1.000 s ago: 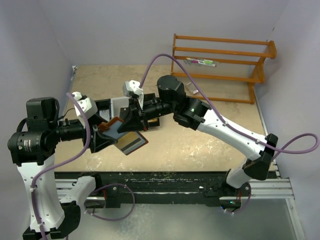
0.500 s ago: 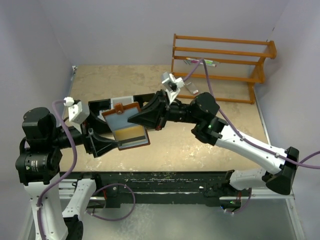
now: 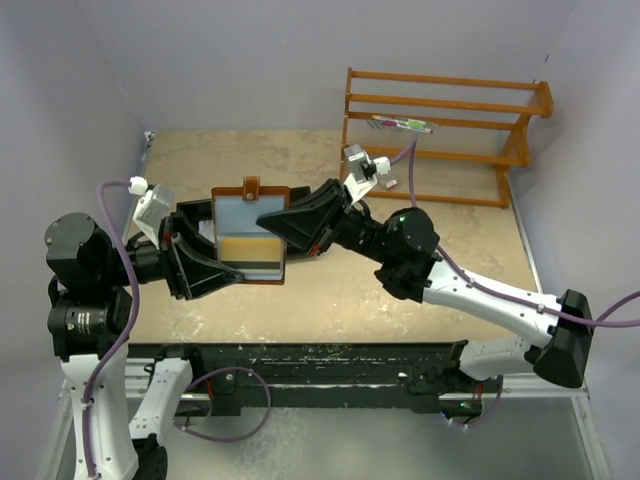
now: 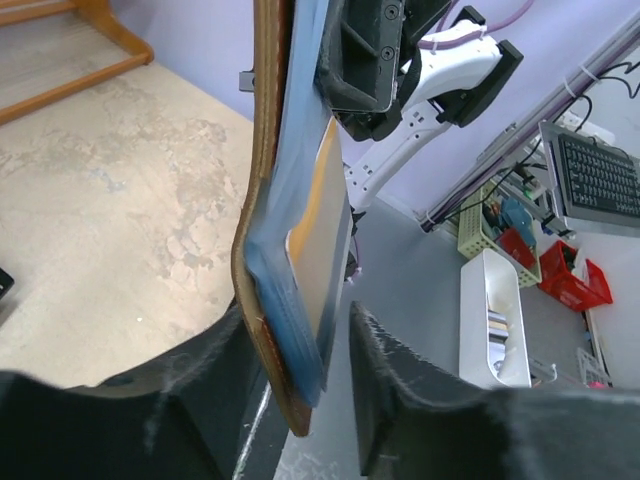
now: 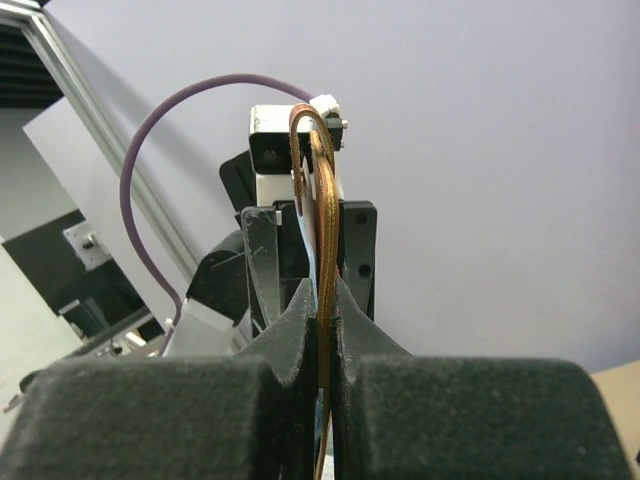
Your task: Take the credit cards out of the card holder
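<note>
- Card holder hangs open in the air, left of centre in the top view, above the table. Its snap tab points to the top of the frame.
- We see light blue across its upper half. In the lower half lies 1 tan credit card with a dark stripe along its lower edge.
- We see the right gripper come in from the right, its 2 fingers pressed together on the right edge of the card holder. In the right wrist view the thin brown leather runs straight up between the pads.
- We see the left gripper reach from the lower left to the holder's lower left corner. In the left wrist view the holder stands edge-on between the fingers, leather against 1 pad and a thin gap on the card side. This claw is still closing, not yet clamped.
- We see a wooden rack at the upper right, well apart from the left arm.
</note>
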Robot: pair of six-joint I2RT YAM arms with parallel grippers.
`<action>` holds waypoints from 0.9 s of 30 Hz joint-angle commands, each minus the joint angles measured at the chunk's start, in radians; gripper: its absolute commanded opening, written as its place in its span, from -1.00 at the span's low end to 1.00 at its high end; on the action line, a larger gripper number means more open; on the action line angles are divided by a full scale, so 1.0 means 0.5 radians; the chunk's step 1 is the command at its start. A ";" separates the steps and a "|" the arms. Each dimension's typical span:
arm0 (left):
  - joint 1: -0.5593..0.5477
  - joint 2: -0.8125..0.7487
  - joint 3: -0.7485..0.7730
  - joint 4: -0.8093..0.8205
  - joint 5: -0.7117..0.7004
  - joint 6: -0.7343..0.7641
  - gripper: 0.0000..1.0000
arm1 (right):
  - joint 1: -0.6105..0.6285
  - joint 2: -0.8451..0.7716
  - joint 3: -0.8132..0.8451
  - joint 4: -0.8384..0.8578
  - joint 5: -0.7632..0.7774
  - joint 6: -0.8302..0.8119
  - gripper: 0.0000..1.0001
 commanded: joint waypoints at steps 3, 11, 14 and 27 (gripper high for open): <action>0.007 -0.014 -0.038 0.158 0.085 -0.135 -0.38 | 0.100 0.059 0.019 0.251 0.247 0.053 -1.00; 0.006 0.069 -0.049 0.022 0.057 -0.018 -1.00 | 0.081 0.095 -0.086 0.135 0.182 0.173 -0.50; 0.007 0.215 0.191 -0.597 -0.140 0.576 -1.00 | -0.008 0.072 -0.016 -0.147 0.053 0.045 0.11; -0.024 0.603 0.526 -1.459 -0.492 1.403 -1.00 | -0.187 0.214 0.603 -1.450 0.018 -0.930 0.53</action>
